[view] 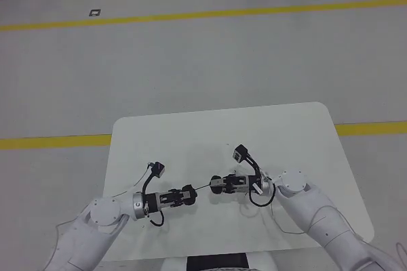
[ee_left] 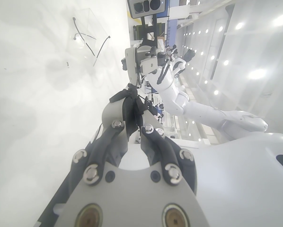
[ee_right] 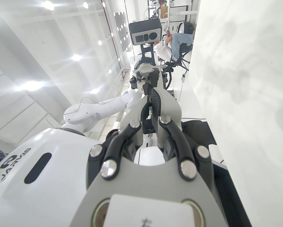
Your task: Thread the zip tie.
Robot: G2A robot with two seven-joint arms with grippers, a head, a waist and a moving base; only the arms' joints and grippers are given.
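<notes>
Zip tie (view: 203,186) shows as a thin dark line in the air over the near middle of the surface (view: 190,142), spanning the gap between the two grippers. Both its ends are hidden inside the fingertips. The left gripper (view: 188,195) is closed on its left end and the right gripper (view: 216,183) is closed on its right end, tip facing tip. A clear box (ee_left: 94,19), hard to make out, holds spare ties (ee_left: 101,50) on the surface.

Table (view: 292,135) smooth, matt white; zip tie (view: 203,187) black plastic.
</notes>
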